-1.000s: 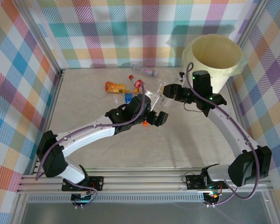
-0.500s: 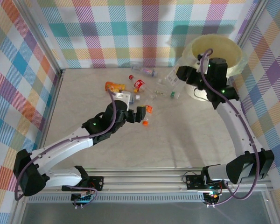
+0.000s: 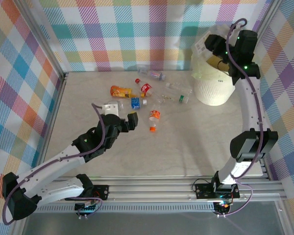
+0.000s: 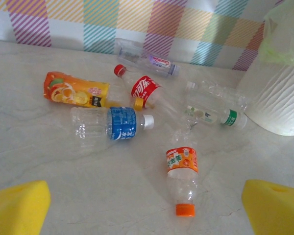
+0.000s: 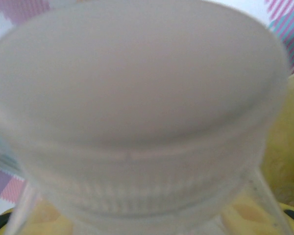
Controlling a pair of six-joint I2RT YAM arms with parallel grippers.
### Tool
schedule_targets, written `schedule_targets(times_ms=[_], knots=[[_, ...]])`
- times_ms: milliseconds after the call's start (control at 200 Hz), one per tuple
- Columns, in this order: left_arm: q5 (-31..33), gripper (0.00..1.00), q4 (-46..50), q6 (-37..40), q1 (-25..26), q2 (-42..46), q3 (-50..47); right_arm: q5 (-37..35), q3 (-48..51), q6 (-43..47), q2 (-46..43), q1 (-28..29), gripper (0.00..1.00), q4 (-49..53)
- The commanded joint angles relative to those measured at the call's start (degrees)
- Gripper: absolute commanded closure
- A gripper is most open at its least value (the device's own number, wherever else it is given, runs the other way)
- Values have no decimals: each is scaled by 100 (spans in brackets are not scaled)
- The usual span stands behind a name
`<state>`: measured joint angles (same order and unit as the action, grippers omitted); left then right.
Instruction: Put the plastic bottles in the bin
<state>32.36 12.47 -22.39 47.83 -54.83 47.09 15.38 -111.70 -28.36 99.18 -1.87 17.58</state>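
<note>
Your right claw [image 3: 210, 46] hangs over the left side of the bin's mouth, closed on a bottle [image 5: 137, 112]. Its white cap sits blurred right against the wrist camera, with a yellow pad either side below it. The bin [image 3: 213, 90] stands in the far right corner of the table [image 3: 196, 142]. This looks like the drop: get the bottle inside the rim, then open.

Your left claw [image 4: 147, 215] is spread wide and empty, high over the table on the near side of the loose bottles. Nearest is the orange-capped bottle [image 4: 182, 176], lying with its cap towards you, so it is the likely next pick. Behind it lie the blue-labelled bottle [image 4: 115, 123], the red-labelled bottle [image 4: 144, 88], the orange juice bottle [image 4: 76, 90], the green-capped bottle [image 4: 213, 112] near the bin, and the clear bottle [image 4: 147, 56] by the back wall.

The arm covers much of the bin's inside, so you can't count what's in it. The held bottle's body can't be made out.
</note>
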Motion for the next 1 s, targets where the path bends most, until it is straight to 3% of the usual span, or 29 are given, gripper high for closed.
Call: schedule_targets(times_ms=[0,195,485,560,795,995], knots=[[235,0,-8,-180,-95,333,-239,-336,-528,-104,221,-186,72,154],[408,0,206,-459,-199,514,-412,-933,-658,84,592,-322,71,328],[417,0,887,-1019,-274,-277,-47,-1127,-1230,-162,1331,-437,66,861],[405,0,906,-1195,-294,-498,26,-893,-1258,-437,1529,-437,61,688],[-80,0,965,-1486,-385,-1143,368,-326,-2330,-576,2248,-437,32,1229],[-372,0,930,-1539,-456,-1500,515,-646,-2081,-297,1917,-434,20,1322]])
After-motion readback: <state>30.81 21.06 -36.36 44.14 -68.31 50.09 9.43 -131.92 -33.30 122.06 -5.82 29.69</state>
